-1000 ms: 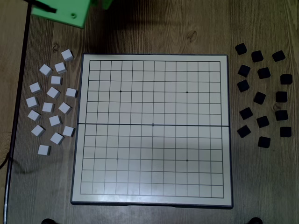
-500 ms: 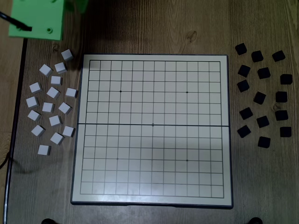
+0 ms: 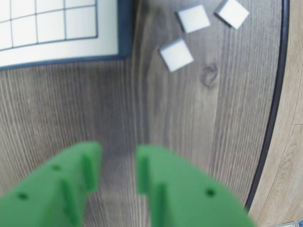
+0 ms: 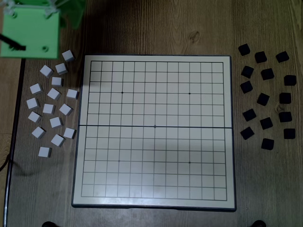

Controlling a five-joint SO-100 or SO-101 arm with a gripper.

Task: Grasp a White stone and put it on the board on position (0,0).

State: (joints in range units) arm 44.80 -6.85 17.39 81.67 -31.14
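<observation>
Wrist view: the gripper (image 3: 118, 172) hangs empty, fingers slightly parted, over bare table. The nearest White stone (image 3: 176, 55) lies ahead and slightly right; the board (image 3: 113, 28) lies at upper left, off target.

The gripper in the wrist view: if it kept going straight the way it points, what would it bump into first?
Probably bare wooden table. The open gripper has nothing between its fingers; the white stones lie ahead and right, though depth is unclear.
</observation>
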